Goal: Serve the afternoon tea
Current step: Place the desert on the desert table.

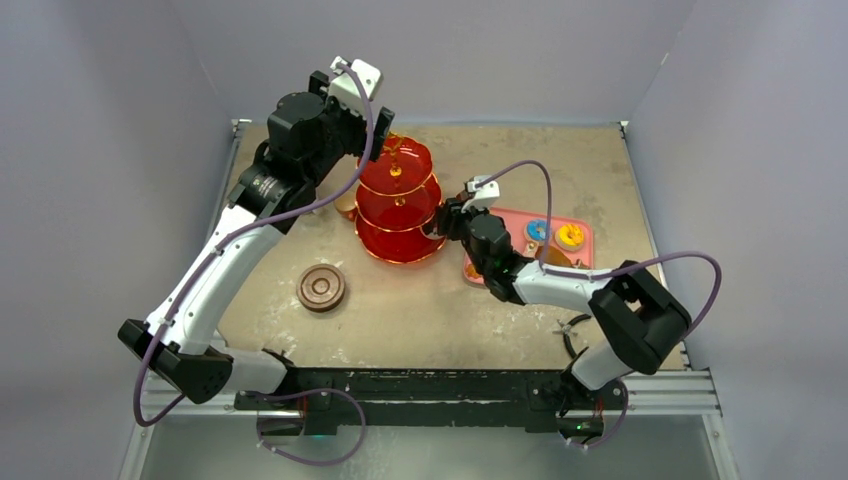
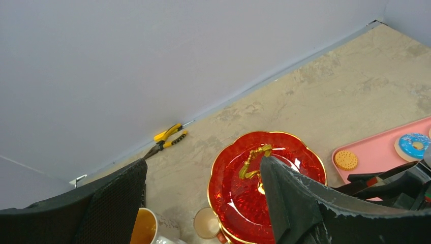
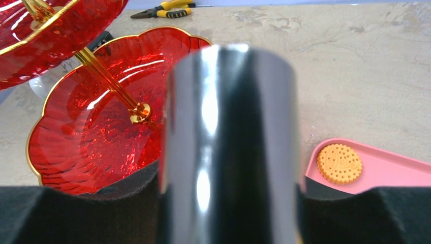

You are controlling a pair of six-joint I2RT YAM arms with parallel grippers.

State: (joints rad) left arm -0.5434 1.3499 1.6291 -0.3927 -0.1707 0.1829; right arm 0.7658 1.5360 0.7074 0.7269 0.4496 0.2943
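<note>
At the stand's bottom tier: tongs near the rim
We see the right gripper point(image 3: 223, 189) clamping the tongs point(image 3: 228, 127) beside the red stand point(image 1: 397, 205), mid-table. The left gripper point(image 2: 202, 165) hangs over its gold handle point(image 2: 252, 161), jaws wide and empty. We judge that a sideways nudge could shove the stand into the mug point(image 2: 144, 227) just beside it, spilling tea.

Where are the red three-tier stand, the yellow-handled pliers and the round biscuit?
Red three-tier stand point(image 1: 385, 208): top external view, on its middle tier.
Yellow-handled pliers point(image 2: 167, 133): left wrist view, on the upper yellow handle.
Round biscuit point(image 3: 339, 163): right wrist view, on its centre.
</note>
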